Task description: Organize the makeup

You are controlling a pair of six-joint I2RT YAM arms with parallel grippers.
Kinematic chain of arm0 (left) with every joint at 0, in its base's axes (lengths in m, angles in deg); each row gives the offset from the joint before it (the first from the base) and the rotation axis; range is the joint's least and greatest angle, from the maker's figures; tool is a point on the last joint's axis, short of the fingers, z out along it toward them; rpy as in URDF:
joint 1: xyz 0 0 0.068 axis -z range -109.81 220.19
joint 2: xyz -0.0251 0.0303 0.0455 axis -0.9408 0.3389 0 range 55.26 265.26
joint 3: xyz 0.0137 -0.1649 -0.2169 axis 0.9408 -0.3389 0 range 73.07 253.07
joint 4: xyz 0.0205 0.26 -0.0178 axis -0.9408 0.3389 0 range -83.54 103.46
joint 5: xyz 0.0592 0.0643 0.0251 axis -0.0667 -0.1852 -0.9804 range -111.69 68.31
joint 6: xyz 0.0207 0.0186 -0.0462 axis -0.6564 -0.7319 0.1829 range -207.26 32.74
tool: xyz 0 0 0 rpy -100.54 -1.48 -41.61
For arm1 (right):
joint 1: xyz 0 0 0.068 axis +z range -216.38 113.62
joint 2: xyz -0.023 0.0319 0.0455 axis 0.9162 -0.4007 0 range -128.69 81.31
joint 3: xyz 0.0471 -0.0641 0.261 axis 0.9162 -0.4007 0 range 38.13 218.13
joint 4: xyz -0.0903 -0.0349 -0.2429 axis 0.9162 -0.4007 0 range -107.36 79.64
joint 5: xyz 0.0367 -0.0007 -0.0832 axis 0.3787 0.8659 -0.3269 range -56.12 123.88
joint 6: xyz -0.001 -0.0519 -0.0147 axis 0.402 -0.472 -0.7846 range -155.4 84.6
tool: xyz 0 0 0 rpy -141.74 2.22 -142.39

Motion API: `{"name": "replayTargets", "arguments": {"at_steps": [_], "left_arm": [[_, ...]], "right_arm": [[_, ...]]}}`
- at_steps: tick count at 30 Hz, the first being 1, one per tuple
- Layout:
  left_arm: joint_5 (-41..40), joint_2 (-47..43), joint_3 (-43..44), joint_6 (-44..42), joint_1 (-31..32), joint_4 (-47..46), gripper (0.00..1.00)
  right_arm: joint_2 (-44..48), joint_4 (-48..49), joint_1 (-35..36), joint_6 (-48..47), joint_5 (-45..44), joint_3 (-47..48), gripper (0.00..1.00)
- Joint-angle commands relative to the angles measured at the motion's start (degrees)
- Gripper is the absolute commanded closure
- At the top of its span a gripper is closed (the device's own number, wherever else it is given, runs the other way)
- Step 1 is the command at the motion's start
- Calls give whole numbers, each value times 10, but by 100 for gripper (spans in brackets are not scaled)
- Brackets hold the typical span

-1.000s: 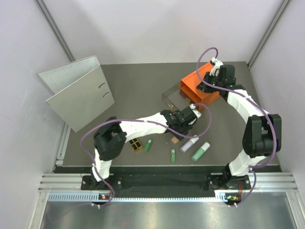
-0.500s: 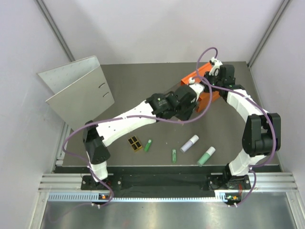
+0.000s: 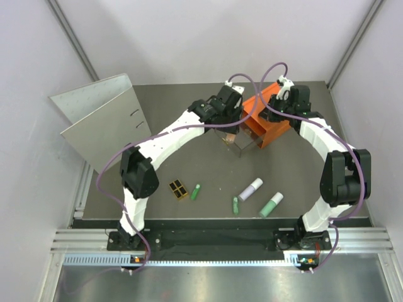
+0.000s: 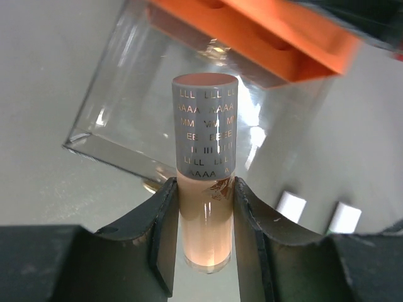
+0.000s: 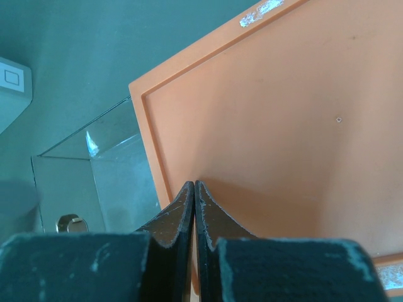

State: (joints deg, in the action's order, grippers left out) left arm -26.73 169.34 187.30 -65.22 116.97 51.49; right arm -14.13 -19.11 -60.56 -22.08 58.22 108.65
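Note:
My left gripper [image 4: 203, 207] is shut on the orange tube [image 4: 204, 189], which has a grey lettered cap. It holds the tube cap-first over the clear drawer [image 4: 126, 107] pulled out of the orange box [image 4: 264, 38]. In the top view this gripper [image 3: 230, 126] is at the drawer [image 3: 242, 143]. My right gripper [image 5: 194, 185] is shut, with its tips against the top of the orange box [image 5: 283, 126]. On the table lie the palette [image 3: 179, 189], two green sticks [image 3: 196, 192] [image 3: 235, 205], the lavender-white tube [image 3: 250, 189] and the mint tube [image 3: 268, 204].
The large grey binder [image 3: 104, 123] stands open at the back left. The orange box [image 3: 264, 123] sits at the back right, with my right gripper [image 3: 277, 104] on it. Grey walls close in both sides and the back.
My left arm has lifted the orange tube from the table's front middle and carried it back to the clear drawer. The right arm has not moved.

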Motion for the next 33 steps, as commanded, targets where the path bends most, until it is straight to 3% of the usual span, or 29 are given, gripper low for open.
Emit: {"name": "replayTargets", "arguments": {"at_steps": [1, 20, 33], "left_arm": [[46, 7, 30, 31, -13, -33, 100], [128, 51, 39, 113, -18, -115, 100], [31, 44, -9, 203, -21, -127, 100]], "right_arm": [[-38, -113, -3, -13, -25, -33, 100], [-38, -115, -3, -15, -22, -37, 100], [-46, -115, -3, -15, -19, -36, 100]]}}
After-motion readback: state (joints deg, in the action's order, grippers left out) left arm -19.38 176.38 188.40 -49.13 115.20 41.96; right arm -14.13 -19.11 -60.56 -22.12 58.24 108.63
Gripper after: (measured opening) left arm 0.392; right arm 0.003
